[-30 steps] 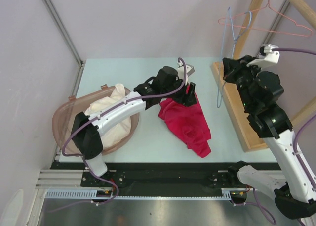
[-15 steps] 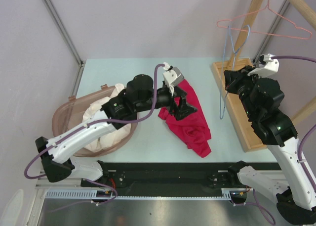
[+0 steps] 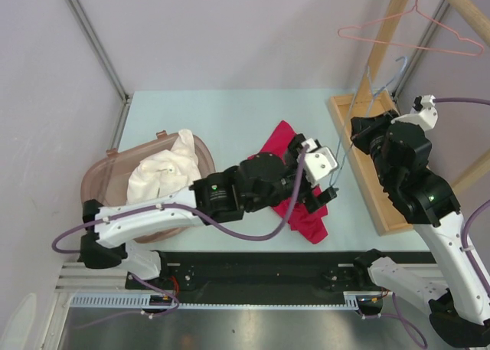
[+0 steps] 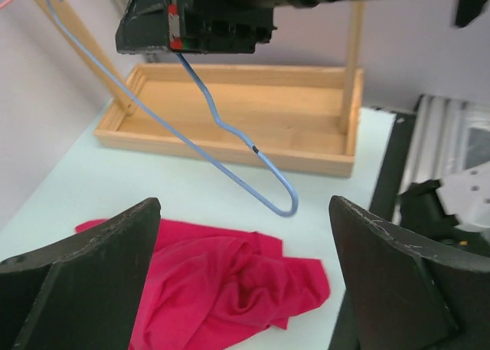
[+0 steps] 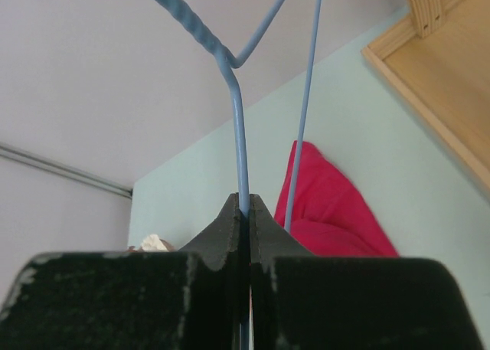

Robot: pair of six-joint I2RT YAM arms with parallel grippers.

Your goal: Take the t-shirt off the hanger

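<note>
top and wrist views, shirt and hanger parted. the crumpled red cotton t-shirt lies flat on the pale green table top, with no wire inside it. its long axis runs slantwise from the far middle of the table toward the near right. the thin blue wire hanger is bare and held up in the air, its lower corner hanging just beyond the shirt's right edge and, as far as can be told, not touching the cloth. the right gripper has its fingers pressed together on the hanger's stem, just below the twisted neck. the left gripper has its fingers wide apart with nothing between them. it hovers over the shirt's right part and faces the hanger and the shallow wooden rack tray. from these fingers the shirt lies below and toward the near side, while the hanger lies ahead and above. the left arm is the nearer to the shirt. judged from this layout, the removal itself looks done, and any coming move turns on keeping the hanger's low corner apart from the cloth.
</note>
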